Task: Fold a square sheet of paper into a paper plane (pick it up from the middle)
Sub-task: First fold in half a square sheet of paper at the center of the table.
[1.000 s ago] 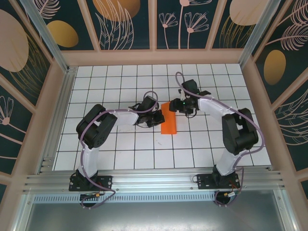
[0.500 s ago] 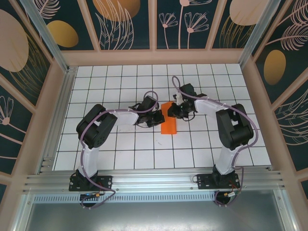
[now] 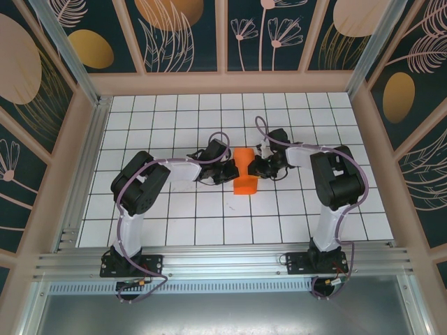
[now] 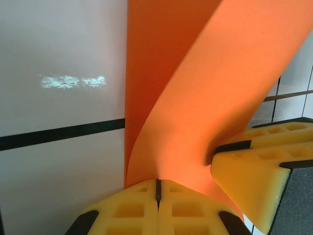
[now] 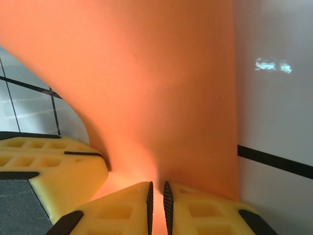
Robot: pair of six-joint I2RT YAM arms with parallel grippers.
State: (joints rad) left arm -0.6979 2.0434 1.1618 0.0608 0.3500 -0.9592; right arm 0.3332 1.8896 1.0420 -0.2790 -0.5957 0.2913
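Note:
The square sheet of paper (image 3: 244, 180) is a bright orange folded shape in the middle of the tiled table, between both grippers. My left gripper (image 3: 229, 172) is at its left edge. In the left wrist view its jaws (image 4: 157, 188) are shut, with the paper (image 4: 195, 98) curling up from their tips. My right gripper (image 3: 255, 167) is at the right edge. Its jaws (image 5: 156, 196) are closed to a thin slit with orange paper (image 5: 146, 73) showing in it. Each wrist view also shows a yellow finger of the other gripper against the paper.
The white tiled table (image 3: 174, 216) is bounded by a beige frame and patterned walls. An aluminium rail (image 3: 223, 262) runs along the near edge, where both arm bases stand. Open tiles lie in front of the paper and to both sides.
My right gripper has come down and left onto the paper's right edge and closed there. The paper's upper part now stands more upright between the grippers. The left arm has not moved.

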